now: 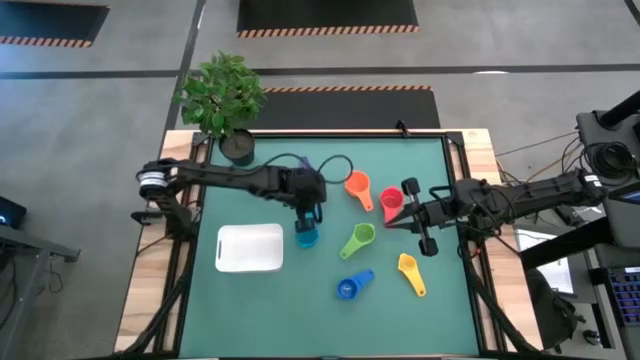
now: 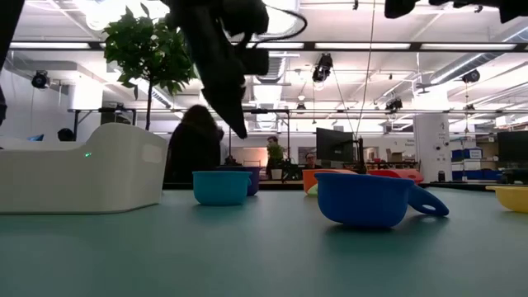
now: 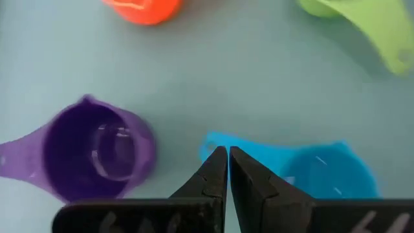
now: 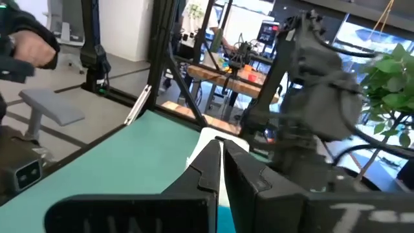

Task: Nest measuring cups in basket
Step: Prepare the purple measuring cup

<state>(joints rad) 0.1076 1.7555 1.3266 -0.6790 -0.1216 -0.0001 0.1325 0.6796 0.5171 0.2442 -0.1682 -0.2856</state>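
Observation:
The white basket (image 1: pixel 249 247) stands on the green mat at the near left. The light blue cup (image 1: pixel 306 237) sits just right of it, and also shows in the left wrist view (image 3: pixel 323 171). The purple cup (image 3: pixel 97 152) stands upright beside it. The orange (image 1: pixel 357 185), red (image 1: pixel 392 203), green (image 1: pixel 358 240), dark blue (image 1: pixel 352 287) and yellow (image 1: pixel 410 272) cups lie spread over the mat's right half. My left gripper (image 3: pixel 228 155) is shut and hangs above the light blue cup's handle; the low view (image 2: pixel 239 124) shows it clear of the cup. My right gripper (image 1: pixel 400 218) is shut and empty beside the red cup.
A dark pot with a leafy plant (image 1: pixel 225 100) stands at the mat's far left corner. Wooden table edges and metal frames border the mat. People show in the room beyond the table (image 2: pixel 194 140).

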